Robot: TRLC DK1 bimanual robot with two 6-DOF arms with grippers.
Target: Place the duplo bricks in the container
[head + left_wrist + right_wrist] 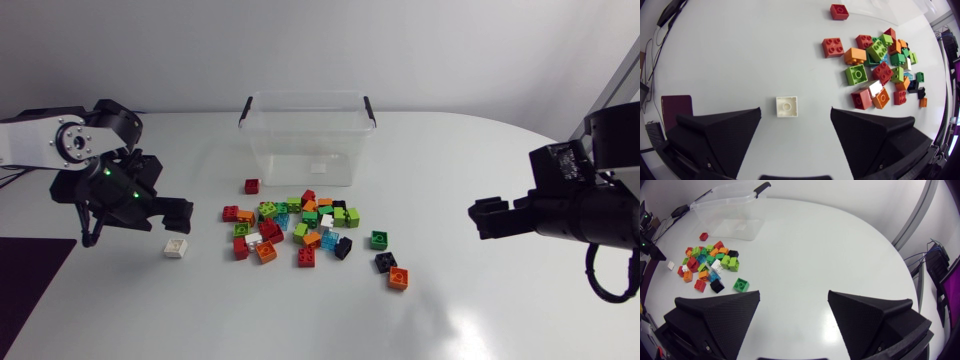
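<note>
Currently the left jaws hang released and spread wide, with a lone white brick lying on the desk just ahead of the gap, touching neither side. At that brick's 3 o'clock lies the heap of coloured bricks. The clear container stands at the heap's 12 o'clock. The right jaws, also released, hover at the desk's 3 o'clock, well apart from the heap.

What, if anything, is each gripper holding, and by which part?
Nothing is held. The left gripper is open over the white brick, not touching it. The right gripper is open and empty.
</note>
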